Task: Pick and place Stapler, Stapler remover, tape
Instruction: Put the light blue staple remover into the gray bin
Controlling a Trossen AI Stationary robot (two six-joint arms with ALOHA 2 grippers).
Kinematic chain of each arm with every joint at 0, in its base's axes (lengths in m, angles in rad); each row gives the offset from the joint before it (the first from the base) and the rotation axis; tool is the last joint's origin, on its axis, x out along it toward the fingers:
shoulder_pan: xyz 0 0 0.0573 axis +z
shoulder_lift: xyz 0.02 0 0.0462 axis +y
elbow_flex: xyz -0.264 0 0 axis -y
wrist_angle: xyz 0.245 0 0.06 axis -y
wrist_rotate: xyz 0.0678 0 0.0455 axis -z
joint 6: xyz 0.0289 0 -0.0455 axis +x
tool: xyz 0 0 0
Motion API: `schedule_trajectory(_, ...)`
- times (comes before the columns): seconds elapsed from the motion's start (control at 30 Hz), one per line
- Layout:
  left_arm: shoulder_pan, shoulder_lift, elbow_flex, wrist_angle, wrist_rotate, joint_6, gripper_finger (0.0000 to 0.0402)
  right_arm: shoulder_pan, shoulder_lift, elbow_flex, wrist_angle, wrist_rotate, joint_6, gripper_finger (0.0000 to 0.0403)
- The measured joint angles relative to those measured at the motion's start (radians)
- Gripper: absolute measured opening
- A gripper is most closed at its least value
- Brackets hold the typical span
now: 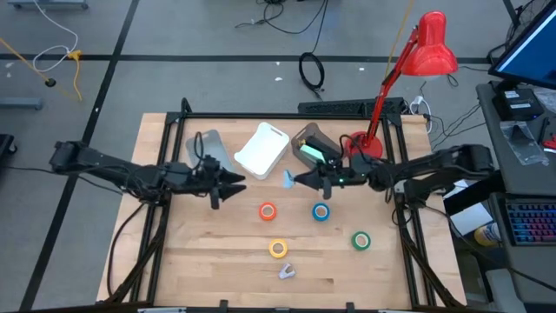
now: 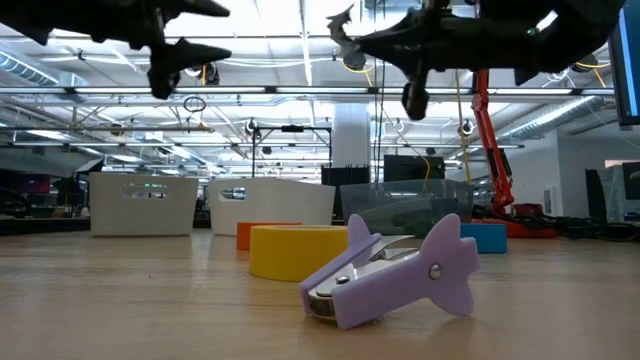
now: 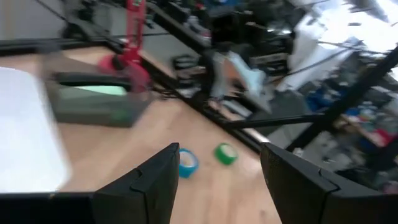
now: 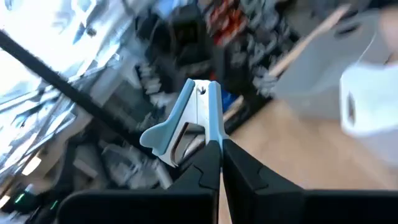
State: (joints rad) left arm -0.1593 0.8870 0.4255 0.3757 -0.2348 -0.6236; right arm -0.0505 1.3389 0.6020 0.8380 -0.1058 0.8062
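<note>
My right gripper [image 4: 219, 149] is clenched on a pale blue staple remover [image 4: 186, 121], held in the air beside the white bin [image 1: 261, 149]. My left gripper [image 1: 236, 184] hangs released, empty. A purple staple remover [image 2: 395, 270] lies near the yellow tape [image 1: 277, 249]; orange [image 1: 268, 211], blue [image 1: 321, 211] and green [image 1: 360, 240] rolls sit apart. The bins' contents are hard to make out.

— What lay past the left gripper [image 3: 214, 180]?
— Its two dark fingers [image 3: 146, 186] stood apart with nothing between them. Beyond, on the wooden table [image 3: 124, 149], a blue tape roll [image 3: 186, 161] lay just beside a green tape roll [image 3: 225, 154].
— And farther off?
— A dark bin [image 3: 93, 102] with something pale green inside, a white container [image 3: 28, 130] blurred at the edge, and a red lamp [image 3: 127, 53] near the bin.
</note>
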Motion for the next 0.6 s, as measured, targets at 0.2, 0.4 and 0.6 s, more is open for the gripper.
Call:
schedule_trajectory(0.2, 0.001, 0.138, 0.001, 0.24, 0.076, -0.014, 0.0228, 0.0, 0.1, 0.063, 0.09, 0.005, -0.069, 0.0)
schedule_trajectory(0.4, 0.001, 0.257, 0.016, 0.39, 0.082, -0.043, 0.0228, 0.0, 0.153, 0.142, 0.088, 0.002, -0.166, 0.0)
schedule_trajectory(0.6, 0.007, 0.322, 0.085, 0.416, 0.081, -0.052, 0.0228, 0.0, 0.179, 0.178, 0.087, -0.012, -0.186, 0.0)
